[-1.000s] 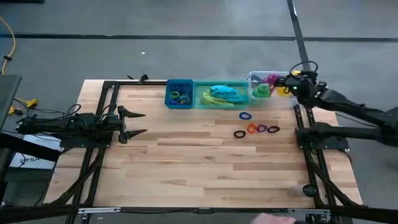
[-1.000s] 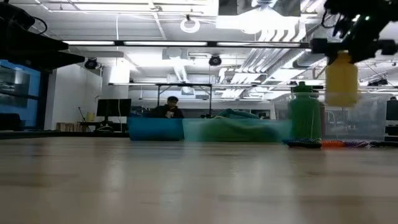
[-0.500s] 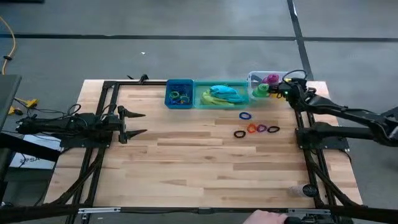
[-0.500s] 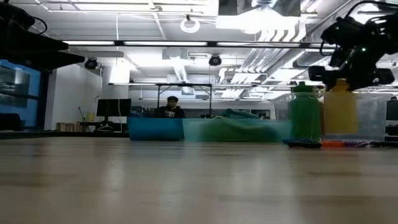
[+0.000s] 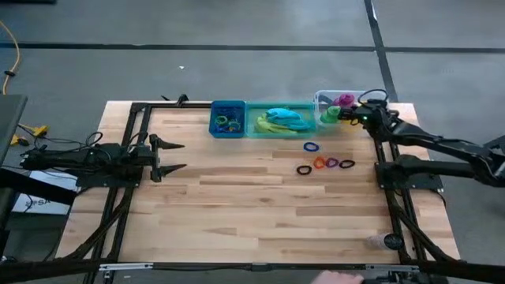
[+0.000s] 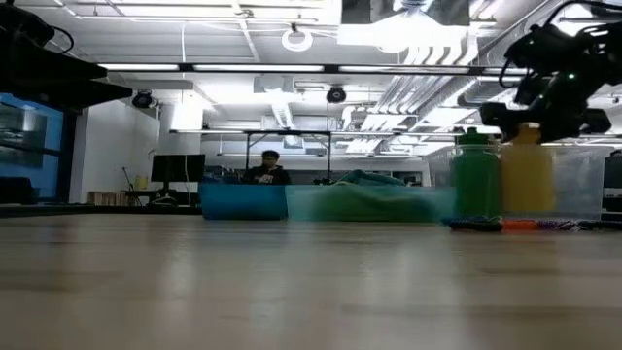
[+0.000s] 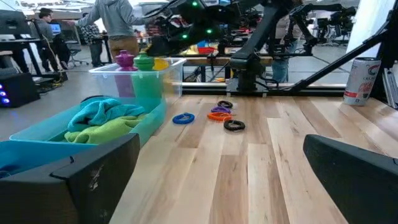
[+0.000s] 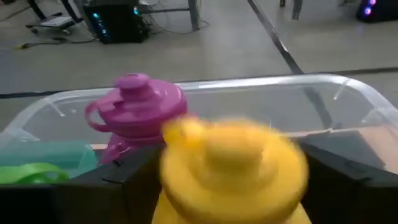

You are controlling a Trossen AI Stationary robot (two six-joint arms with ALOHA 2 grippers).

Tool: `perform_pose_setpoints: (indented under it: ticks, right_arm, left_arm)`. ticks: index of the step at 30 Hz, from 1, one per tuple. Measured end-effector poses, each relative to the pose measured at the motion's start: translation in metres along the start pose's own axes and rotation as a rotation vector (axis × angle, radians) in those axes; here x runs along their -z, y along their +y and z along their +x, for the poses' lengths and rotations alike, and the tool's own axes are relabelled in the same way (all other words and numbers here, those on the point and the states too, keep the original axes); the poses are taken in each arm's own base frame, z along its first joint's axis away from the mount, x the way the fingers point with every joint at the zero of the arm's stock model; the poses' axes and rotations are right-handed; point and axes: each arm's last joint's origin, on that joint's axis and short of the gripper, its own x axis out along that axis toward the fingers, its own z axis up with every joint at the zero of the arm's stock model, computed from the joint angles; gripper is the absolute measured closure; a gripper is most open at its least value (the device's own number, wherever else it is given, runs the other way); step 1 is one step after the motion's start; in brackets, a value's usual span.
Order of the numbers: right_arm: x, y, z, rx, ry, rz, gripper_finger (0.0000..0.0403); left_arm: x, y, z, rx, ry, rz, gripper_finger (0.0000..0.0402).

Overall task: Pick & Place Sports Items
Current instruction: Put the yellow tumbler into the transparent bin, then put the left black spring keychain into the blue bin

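Lowered since before, right end effector (image 6: 533, 115) gripping upright yellow bottle (image 6: 529, 180) inside clear bin (image 5: 325, 101).

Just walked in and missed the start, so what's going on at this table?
The right pincer holds a yellow bottle in the clear bin, beside the green bottle and purple bottle. Cloths lie in the green bin. Coloured rings sit loose on the table. The left pincer waits open at the table's left.

The yellow bottle (image 8: 233, 171) is blurred, its body cut off by the frame edge.
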Motion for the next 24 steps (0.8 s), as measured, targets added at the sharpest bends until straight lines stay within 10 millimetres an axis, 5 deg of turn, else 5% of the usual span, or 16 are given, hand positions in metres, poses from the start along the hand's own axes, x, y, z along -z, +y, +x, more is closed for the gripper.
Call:
perform_pose_setpoints:
  ticks: [13, 24]
  right_arm:
    - [-0.013, -0.007, -0.016, -0.095, -0.053, -0.061, 0.0057]
    - [-0.033, -0.010, -0.053, -0.329, -0.222, -0.111, 0.0047]
  left_arm:
    - [0.000, 0.000, 0.000, 0.000, -0.001, 0.000, 0.0034]
    - [-0.001, 0.000, 0.000, -0.001, -0.012, -0.003, 0.0034]
